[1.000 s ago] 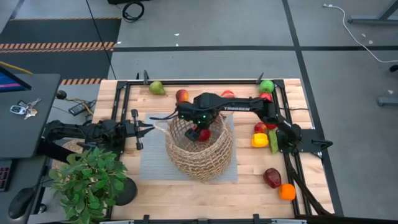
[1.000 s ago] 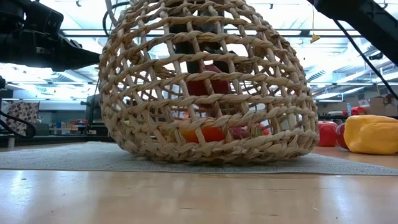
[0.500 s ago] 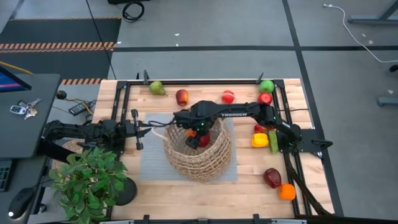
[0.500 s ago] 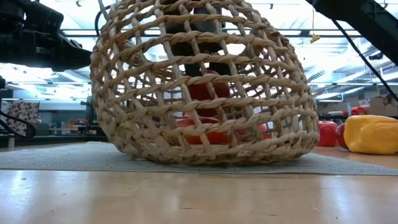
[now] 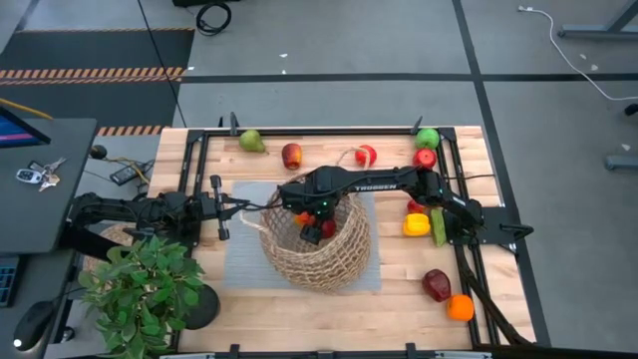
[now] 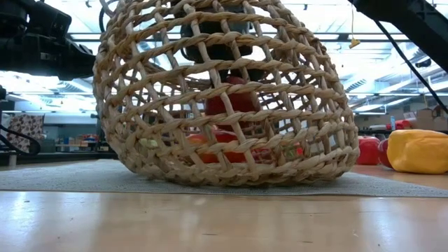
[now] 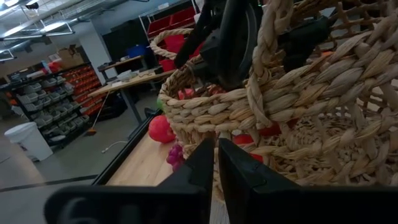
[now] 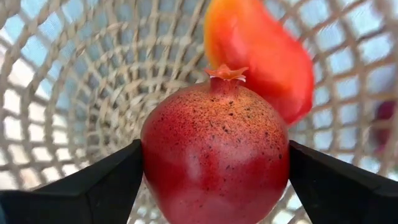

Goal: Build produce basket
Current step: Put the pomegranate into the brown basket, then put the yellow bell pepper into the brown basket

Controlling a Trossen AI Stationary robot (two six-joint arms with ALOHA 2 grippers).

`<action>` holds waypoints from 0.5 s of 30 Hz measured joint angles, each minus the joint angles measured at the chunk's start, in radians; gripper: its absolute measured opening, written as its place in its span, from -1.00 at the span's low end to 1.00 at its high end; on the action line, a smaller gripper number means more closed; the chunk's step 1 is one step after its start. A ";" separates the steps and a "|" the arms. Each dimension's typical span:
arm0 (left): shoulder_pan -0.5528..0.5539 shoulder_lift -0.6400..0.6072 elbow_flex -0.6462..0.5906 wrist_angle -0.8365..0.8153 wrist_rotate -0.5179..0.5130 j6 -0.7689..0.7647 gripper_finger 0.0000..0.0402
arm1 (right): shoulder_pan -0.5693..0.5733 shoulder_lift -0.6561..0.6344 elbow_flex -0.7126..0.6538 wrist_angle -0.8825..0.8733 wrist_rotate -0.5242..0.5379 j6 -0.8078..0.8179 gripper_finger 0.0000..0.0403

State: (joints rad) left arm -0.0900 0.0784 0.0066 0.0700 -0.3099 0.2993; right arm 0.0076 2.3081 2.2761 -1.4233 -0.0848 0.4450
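Observation:
The tan wicker basket [image 5: 314, 242] stands on a grey mat [image 5: 239, 261] at the table's middle, tipped toward the left edge. My right gripper [image 5: 312, 228] reaches down into it, shut on a speckled red pomegranate [image 8: 214, 155]. An orange-red pepper [image 8: 261, 56] lies on the basket's bottom below it. My left gripper [image 5: 242, 206] is shut at the basket's left loop handle. The other handle [image 5: 348, 156] sticks up at the far side. Loose produce lies along the far edge and the right side. My left gripper is shut on the basket's left loop handle [image 5: 257, 206], coming level from the table's left. Its own fingers [image 7: 199, 163] hide the place of contact in the wrist view. The basket's bottom rests on the mat. My right gripper pinches the pomegranate's two opposite sides [image 8: 148, 163] between its two fingers, from above, pointing down into the basket. The fruit's crown [image 8: 225, 73] points away from the wrist. It hangs clear above the pepper [image 6: 231, 101].
A green pear [image 5: 251, 141], three red apples [image 5: 291, 155] [image 5: 366, 155] and a green apple [image 5: 428, 138] lie at the far edge. A yellow pepper [image 5: 416, 224], a dark red piece [image 5: 436, 285] and an orange [image 5: 460, 307] lie at the right. A potted plant [image 5: 140, 289] stands near left.
My right gripper has gone down and a little toward the near edge, deeper into the basket, with the pomegranate. The basket's top has tipped toward the table's left edge while its bottom stays on the mat.

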 joint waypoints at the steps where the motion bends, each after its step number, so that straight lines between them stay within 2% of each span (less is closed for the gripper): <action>1: 0.000 0.000 0.000 0.000 0.000 0.000 -0.85 | 0.000 0.000 0.000 0.014 0.014 -0.004 0.88; 10: 0.000 0.000 0.000 0.000 0.000 0.000 -0.83 | -0.005 -0.001 0.000 0.052 0.002 -0.034 0.97; 15: 0.000 0.000 0.000 0.000 0.000 0.000 -0.82 | -0.020 -0.005 0.000 0.028 -0.099 -0.024 0.98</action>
State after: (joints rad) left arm -0.0902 0.0784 0.0067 0.0700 -0.3099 0.2993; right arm -0.0120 2.3028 2.2761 -1.3956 -0.1834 0.4214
